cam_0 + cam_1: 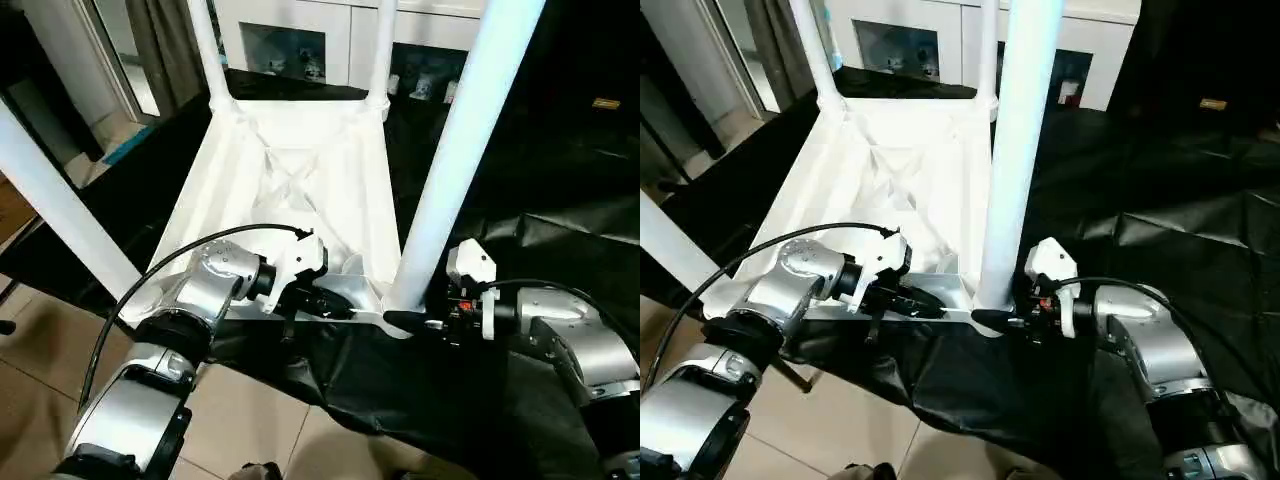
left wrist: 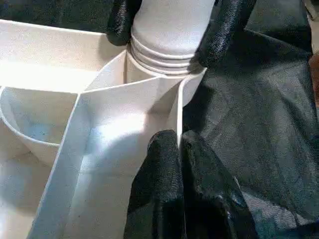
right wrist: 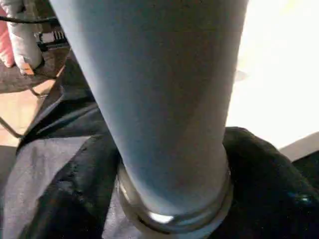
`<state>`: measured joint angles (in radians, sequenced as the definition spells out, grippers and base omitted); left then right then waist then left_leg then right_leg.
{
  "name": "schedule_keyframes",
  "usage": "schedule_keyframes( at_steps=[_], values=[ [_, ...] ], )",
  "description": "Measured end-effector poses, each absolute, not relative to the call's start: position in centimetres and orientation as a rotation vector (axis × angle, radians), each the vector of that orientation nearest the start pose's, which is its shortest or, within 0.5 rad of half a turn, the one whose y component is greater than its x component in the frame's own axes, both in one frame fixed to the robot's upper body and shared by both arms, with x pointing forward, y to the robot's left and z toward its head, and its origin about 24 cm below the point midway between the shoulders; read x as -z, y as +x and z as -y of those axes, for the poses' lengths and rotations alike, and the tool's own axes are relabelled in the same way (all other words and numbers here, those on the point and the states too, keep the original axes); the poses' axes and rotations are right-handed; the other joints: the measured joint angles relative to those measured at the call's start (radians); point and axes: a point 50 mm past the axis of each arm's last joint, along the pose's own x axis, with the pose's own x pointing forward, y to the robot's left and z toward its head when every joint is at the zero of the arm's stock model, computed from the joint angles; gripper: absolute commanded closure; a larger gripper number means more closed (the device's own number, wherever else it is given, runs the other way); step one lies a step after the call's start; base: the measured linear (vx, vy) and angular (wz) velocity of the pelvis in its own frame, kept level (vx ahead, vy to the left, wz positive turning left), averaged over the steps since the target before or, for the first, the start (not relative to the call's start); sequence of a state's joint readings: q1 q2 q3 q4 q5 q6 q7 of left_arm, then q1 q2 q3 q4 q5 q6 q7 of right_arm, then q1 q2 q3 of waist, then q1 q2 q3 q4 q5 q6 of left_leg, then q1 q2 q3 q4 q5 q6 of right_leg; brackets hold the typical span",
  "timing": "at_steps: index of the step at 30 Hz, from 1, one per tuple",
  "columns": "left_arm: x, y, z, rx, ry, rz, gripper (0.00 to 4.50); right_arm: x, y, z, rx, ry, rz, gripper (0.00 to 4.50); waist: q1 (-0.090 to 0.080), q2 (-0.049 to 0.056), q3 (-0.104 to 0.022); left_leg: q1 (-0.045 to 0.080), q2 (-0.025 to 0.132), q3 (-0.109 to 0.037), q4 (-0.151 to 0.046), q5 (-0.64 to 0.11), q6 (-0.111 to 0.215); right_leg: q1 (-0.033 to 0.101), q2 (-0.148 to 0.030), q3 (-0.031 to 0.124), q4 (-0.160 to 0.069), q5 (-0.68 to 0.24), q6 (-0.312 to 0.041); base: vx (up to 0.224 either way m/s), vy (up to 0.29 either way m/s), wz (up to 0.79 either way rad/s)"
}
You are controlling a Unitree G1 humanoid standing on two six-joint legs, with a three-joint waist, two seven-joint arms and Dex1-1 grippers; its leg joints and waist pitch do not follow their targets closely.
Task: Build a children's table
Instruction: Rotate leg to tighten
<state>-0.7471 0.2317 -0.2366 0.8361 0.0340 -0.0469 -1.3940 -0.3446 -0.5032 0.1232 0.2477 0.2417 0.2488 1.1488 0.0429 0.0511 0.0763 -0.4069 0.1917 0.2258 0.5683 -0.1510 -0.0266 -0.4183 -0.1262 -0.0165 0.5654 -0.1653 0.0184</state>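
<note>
The children's table [image 1: 300, 170] lies upside down on a black cloth [image 1: 540, 200]. The left gripper [image 1: 320, 300] pinches its near rim wall, apparently steadying it, while the right gripper [image 1: 415, 320] clamps the near-right leg's [image 1: 455, 150] base at its corner socket, likely seating it.

No legible text, label, brand, number or sign in any view. A small yellow tag [image 1: 605, 103] lies on the black sheet [image 1: 560, 190] at about 2 o'clock in the head views; any markings on it are too small to read. The children's table [image 1: 300, 170] and its legs carry no visible print.
</note>
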Motion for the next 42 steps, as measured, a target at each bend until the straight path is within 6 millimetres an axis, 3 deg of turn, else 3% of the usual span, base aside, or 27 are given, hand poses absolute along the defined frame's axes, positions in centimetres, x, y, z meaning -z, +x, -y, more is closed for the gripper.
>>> schedule_keyframes(
  at_steps=[1, 6, 16, 23, 24, 25, 31, 38, 42],
  values=[
    [-6.2, 32.7, -9.8, 1.569, 0.332, -0.368, 4.5, -6.6, 28.4, 17.9, -1.173, -0.154, -0.33, 1.6, -0.001, 0.0, 0.0, 0.001, 0.0, 0.0, 0.0, 0.0, 0.0, 0.0, 0.0, 0.0, 0.0, 0.0, 0.0, 0.0, 0.0, 0.0],
    [-6.1, 32.7, -9.6, 1.55, 0.321, -0.368, 4.5, -5.9, 28.1, 17.9, -1.114, -0.098, -0.297, 1.76, -0.002, -0.003, 0.0, 0.003, 0.0, 0.0, 0.0, 0.0, 0.0, 0.001, 0.0, 0.001, 0.003, 0.0, 0.0, 0.0, 0.0, 0.0],
    [-5.8, 34.4, -6.0, 1.216, 0.289, -0.309, 4.5, -4.6, 30.9, 16.2, -0.567, 0.022, -0.194, 1.8, -0.03, -0.005, 0.0, 0.006, -0.002, -0.002, 0.0, 0.0, -0.002, 0.0, 0.0, 0.002, 0.004, -0.005, 0.009, 0.0, 0.0, 0.0],
    [-5.4, 34.7, -4.8, 1.122, 0.266, -0.306, 4.5, -4.5, 32.0, 14.8, -0.393, 0.014, -0.195, 1.8, -0.044, 0.003, -0.005, 0.007, -0.006, -0.002, -0.003, 0.0, -0.002, 0.002, -0.001, 0.002, -0.007, -0.006, 0.009, 0.0, 0.0, 0.0],
    [-5.5, 34.7, -4.8, 1.122, 0.268, -0.305, 4.5, -4.5, 32.0, 14.8, -0.393, 0.015, -0.194, 1.8, -0.044, 0.003, -0.005, 0.007, -0.007, -0.002, -0.003, 0.0, -0.002, 0.002, -0.001, 0.003, -0.007, -0.006, 0.009, 0.0, 0.0, 0.0],
    [-5.5, 34.7, -4.8, 1.123, 0.27, -0.304, 4.5, -4.5, 32.0, 14.8, -0.393, 0.018, -0.193, 1.24, -0.044, 0.003, -0.005, 0.007, -0.008, -0.002, -0.003, 0.0, -0.001, 0.002, -0.001, 0.004, -0.007, -0.006, 0.009, 0.0, 0.0, 0.0],
    [-5.6, 34.6, -4.7, 1.159, 0.269, -0.304, 4.5, -4.9, 31.6, 16.1, -0.502, -0.005, -0.212, 0.74, -0.04, 0.004, -0.006, 0.006, -0.009, -0.003, -0.004, 0.0, -0.001, 0.002, -0.001, 0.004, -0.007, -0.005, 0.009, 0.0, 0.0, 0.0],
    [-5.7, 33.8, -7.3, 1.331, 0.276, -0.326, 4.5, -5.9, 29.8, 18.0, -0.833, -0.077, -0.276, 0.74, -0.031, 0.007, -0.007, 0.005, -0.002, -0.003, -0.006, 0.0, -0.001, 0.001, 0.001, 0.0, -0.003, 0.003, 0.002, 0.0, 0.0, 0.0],
    [-5.9, 33.0, -7.9, 1.476, 0.282, -0.341, 4.5, -6.2, 29.0, 17.9, -1.012, -0.107, -0.309, 0.74, -0.007, 0.007, -0.007, 0.004, 0.0, -0.002, -0.005, 0.0, -0.001, 0.0, 0.001, -0.002, 0.0, 0.003, 0.003, 0.0, 0.0, 0.0]
  ],
)
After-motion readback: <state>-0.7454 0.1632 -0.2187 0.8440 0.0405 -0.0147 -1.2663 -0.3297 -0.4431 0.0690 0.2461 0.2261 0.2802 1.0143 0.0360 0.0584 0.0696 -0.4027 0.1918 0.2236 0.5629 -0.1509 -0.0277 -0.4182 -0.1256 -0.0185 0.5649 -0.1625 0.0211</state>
